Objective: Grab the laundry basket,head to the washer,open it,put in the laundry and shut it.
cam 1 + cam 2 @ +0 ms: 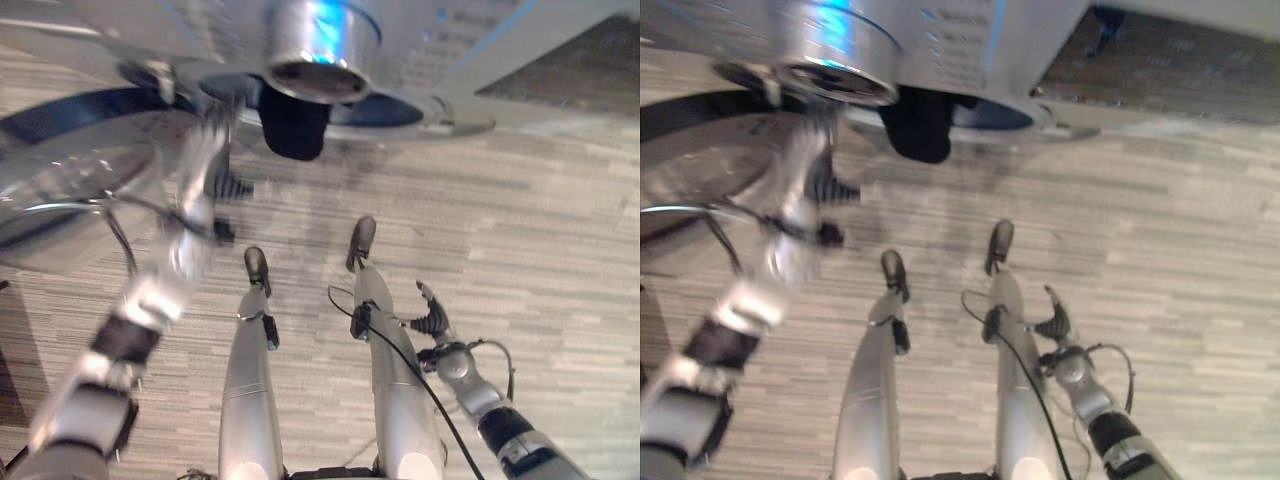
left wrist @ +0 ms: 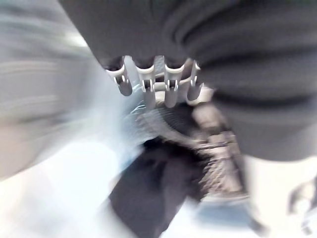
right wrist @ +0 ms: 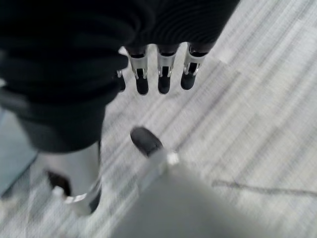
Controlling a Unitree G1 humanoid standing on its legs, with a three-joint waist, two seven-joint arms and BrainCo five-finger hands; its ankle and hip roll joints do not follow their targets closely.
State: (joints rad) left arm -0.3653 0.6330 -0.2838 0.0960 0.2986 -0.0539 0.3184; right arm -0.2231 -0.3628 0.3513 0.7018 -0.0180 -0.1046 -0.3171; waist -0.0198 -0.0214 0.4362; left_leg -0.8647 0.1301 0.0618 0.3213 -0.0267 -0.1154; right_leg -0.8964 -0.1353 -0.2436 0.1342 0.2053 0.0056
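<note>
Near: right hand [image 1: 432, 318] hangs low at the robot's right side above grey striped carpet [image 1: 540, 230]. In its wrist view the fingers [image 3: 163, 74] hang relaxed, holding nothing.

Mid: left hand [image 1: 205, 190] raised toward the washer [image 1: 420, 50], heavily smeared by motion. In its wrist view the fingers [image 2: 148, 87] point straight out, loose, empty, though blur leaves the tips hard to read.

Far: washer front cut off by the top edge; its round door [image 1: 70, 170] stands swung open at the left, glass and rim blurred. Dark laundry [image 1: 293, 122] hangs out of the drum opening [image 1: 385, 110], beneath a shiny round knob [image 1: 318, 50]. Drum interior hidden. Laundry basket: cannot make one out.
</note>
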